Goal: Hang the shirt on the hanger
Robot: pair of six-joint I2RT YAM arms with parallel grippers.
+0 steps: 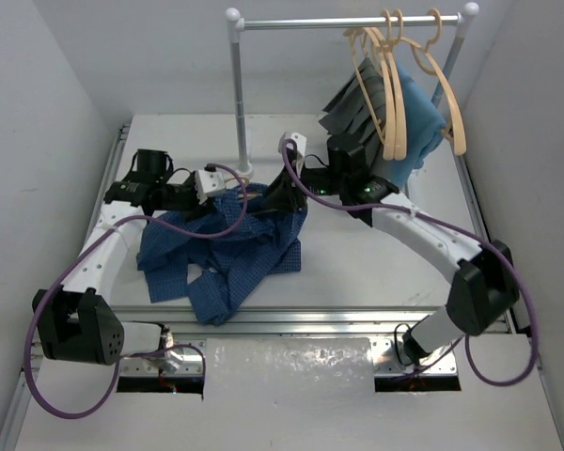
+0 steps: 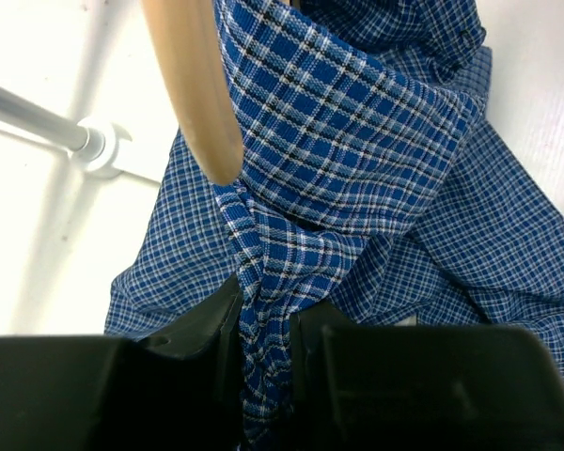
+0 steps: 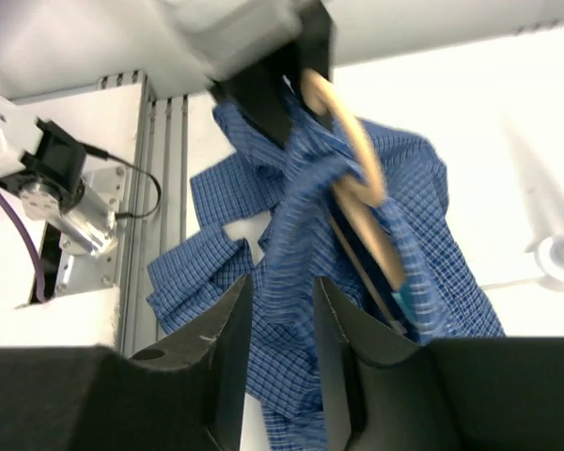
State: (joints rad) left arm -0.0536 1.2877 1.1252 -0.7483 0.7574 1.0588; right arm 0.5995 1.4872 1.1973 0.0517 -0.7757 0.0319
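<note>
White walls close in a white table (image 1: 376,268) with a metal garment rail (image 1: 338,21) at the far end. The left gripper (image 2: 263,324) is clamped on a twisted fold of the checked blue shirt (image 1: 226,254), which fans out just beyond its fingertips. The rounded end of the wooden hanger (image 2: 193,85) sits ahead of that gripper, touching the cloth. The right gripper (image 3: 277,324) has its fingers a little apart, with a blurred strand of the shirt in the gap. They do not pinch it yet. Ahead of these fingers the hanger's hook and arm lie wrapped in the fabric, and the rest of the shirt is heaped on the table below both grippers.
</note>
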